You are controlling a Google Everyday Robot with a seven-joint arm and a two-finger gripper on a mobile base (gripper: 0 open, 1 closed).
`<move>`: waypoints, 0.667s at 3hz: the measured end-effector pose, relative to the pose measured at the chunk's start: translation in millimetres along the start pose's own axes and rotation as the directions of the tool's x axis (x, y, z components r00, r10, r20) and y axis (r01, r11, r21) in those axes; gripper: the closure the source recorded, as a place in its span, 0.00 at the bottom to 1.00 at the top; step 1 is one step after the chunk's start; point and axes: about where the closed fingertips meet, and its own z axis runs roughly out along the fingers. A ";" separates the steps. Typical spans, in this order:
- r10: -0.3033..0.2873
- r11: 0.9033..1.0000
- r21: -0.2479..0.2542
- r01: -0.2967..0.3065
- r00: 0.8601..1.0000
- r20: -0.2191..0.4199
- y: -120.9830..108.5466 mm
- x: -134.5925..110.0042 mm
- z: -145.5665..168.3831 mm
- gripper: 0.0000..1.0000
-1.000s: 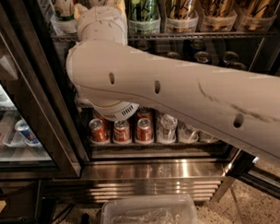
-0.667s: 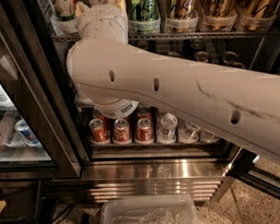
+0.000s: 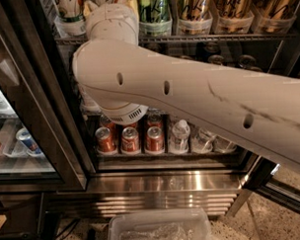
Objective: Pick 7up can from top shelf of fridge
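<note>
7up can [image 3: 69,7]: target, at the front of the top shelf [image 3: 211,37], just left of my wrist link [image 3: 112,19]. Only its lower body shows, silvery-white with green print, seated in a clear cup.

Change over the last second: almost none. My arm [image 3: 188,91] barely moves, and cans and racks stay put. My read is that the reach is still settling and the can is not lifted.

Gripper: partly in view at the top edge, past the wrist link. It is partly open, but I cannot tell whether it has hold of anything.

Materials, near to far:
- Arm: smooth white rounded shell with small oval holes, dark scuffs and a vented ring at the elbow.
- Tub [image 3: 159,230]: clear plastic on the floor, crinkled film inside.
- Fridge [image 3: 167,183]: shiny ribbed stainless base, dark frame.
- Red cans [image 3: 130,140]: short, on the low rack.
- Top shelf: thin wire, with a tall green can [image 3: 153,5] and gold cans [image 3: 195,6], all slim aluminium cylinders.
</note>
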 end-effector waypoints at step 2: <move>0.020 0.999 0.028 -0.020 0.999 -0.032 -9.5 14.1 6.9 0.47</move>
